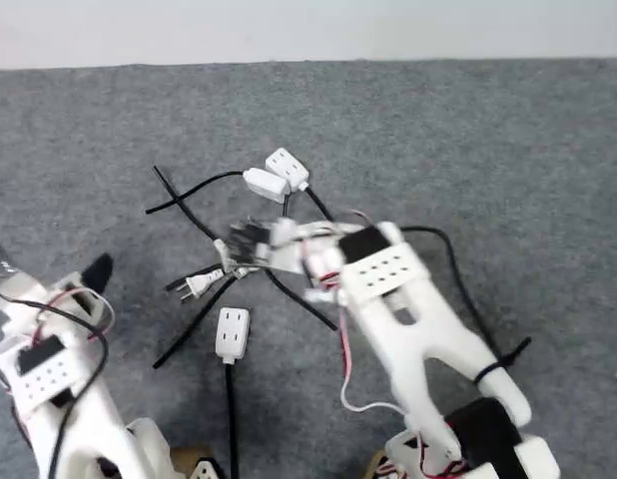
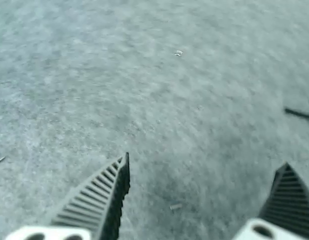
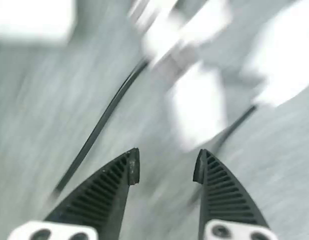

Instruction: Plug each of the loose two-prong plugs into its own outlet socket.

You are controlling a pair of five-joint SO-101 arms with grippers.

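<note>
Black cords tangle at the middle of the grey carpet. A white outlet socket point(image 1: 232, 332) lies flat near the front, its cord running toward me. Farther back, a second socket point(image 1: 287, 168) touches a third. A loose two-prong plug point(image 1: 197, 286) lies left of the tangle. My right gripper point(image 1: 247, 242) hovers over the tangle's centre. In the right wrist view that gripper point(image 3: 167, 167) is open, with a blurred white plug body point(image 3: 197, 107) just beyond its tips. My left gripper point(image 2: 202, 180) is open over bare carpet at the front left, its black finger point(image 1: 96, 269) pointing up.
A black cord point(image 3: 99, 127) runs past the right gripper's fingers. Another cord point(image 1: 458, 279) loops behind the right arm. A cord end point(image 2: 299, 113) lies off to one side of the left gripper. Open carpet stretches across the back and far right.
</note>
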